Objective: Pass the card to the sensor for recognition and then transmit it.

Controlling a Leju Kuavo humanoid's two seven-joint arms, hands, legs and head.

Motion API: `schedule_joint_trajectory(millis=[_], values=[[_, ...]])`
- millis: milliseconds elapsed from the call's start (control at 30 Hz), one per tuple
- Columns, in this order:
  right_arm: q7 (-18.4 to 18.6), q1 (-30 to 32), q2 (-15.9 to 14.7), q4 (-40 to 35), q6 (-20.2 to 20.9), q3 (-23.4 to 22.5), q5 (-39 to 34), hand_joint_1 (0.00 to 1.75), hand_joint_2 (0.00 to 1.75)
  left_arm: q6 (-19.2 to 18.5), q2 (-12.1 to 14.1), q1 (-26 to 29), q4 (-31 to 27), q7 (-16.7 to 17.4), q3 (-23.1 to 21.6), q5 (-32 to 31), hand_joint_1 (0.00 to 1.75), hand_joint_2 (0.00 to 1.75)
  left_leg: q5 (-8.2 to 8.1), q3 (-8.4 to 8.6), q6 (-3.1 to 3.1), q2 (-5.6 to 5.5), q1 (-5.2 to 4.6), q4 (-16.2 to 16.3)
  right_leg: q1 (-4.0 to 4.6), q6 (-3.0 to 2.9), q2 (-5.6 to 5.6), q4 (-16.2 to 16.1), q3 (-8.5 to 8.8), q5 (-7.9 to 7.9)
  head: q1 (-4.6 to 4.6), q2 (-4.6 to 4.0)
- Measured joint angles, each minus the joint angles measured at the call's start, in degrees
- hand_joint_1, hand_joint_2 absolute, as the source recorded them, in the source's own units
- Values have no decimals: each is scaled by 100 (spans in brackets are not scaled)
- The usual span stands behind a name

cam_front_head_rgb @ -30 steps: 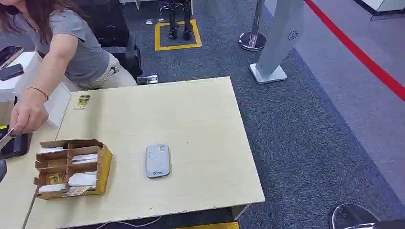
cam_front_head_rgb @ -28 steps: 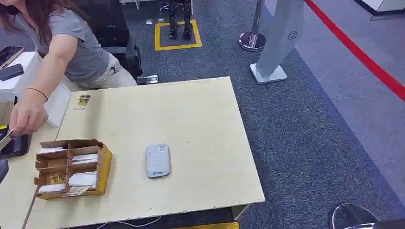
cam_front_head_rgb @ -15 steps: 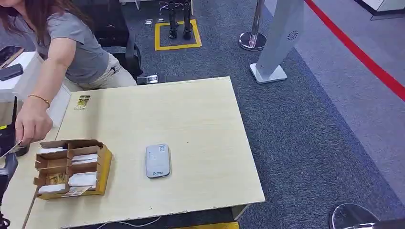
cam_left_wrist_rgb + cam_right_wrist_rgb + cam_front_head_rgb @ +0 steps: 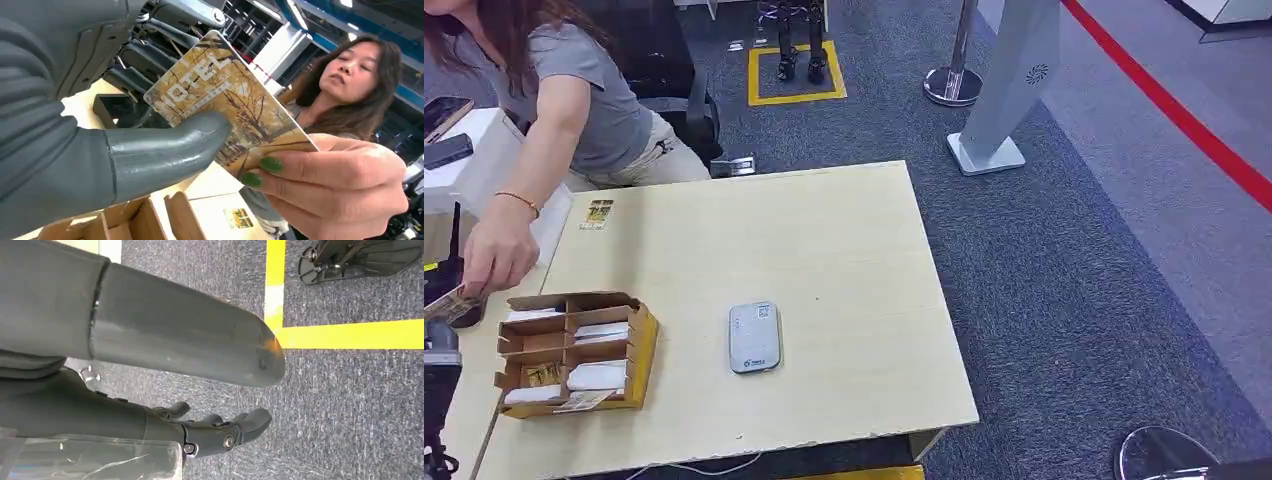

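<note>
A yellow hotel card (image 4: 225,95) with a tree picture is pinched between the thumb and dark fingers of my left hand (image 4: 100,150). A person's hand (image 4: 340,185) grips the card's other end at the same time. In the head view this happens at the table's far left edge, where the card (image 4: 446,303) sits under the person's hand (image 4: 496,255) and above my left hand (image 4: 438,345). The grey-white sensor (image 4: 755,337) lies flat near the middle of the table. My right hand (image 4: 100,410) hangs over the carpet with its fingers apart and nothing in it.
A cardboard divider box (image 4: 574,352) with several cards stands on the wooden table (image 4: 824,250) left of the sensor. Another card (image 4: 597,214) lies at the far left corner. The person leans in from the back left. Yellow floor tape (image 4: 350,334) runs under my right hand.
The person's hand has shifted slightly right and down with the card. My left hand has come down at the left edge to meet the card.
</note>
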Motion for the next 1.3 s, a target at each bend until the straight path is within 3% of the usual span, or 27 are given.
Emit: schedule_joint_trajectory(millis=[200,733,1100,1300], values=[[0,-2,13,0,-2,0,35,0,175,53,0,-66,72,26,-55,-88,175,175,0,0,0,0,0,0,0,0,0,0,0,0,0,-2],[0,-33,44,0,7,0,247,0,175,656,-48,-467,269,55,-645,-986,175,175,0,0,0,-1,0,1,0,0,-1,0,0,1,2,0],[0,-71,52,0,76,13,470,0,175,1130,-175,-1107,863,192,-1521,-1914,175,175,1,1,1,1,-2,3,-1,0,0,0,-1,3,0,-2],[2,-120,70,0,103,26,612,0,175,1456,-297,-1577,1386,385,-2199,-2818,175,175,1,0,1,-7,-4,4,-1,0,-4,-1,0,3,2,-2]])
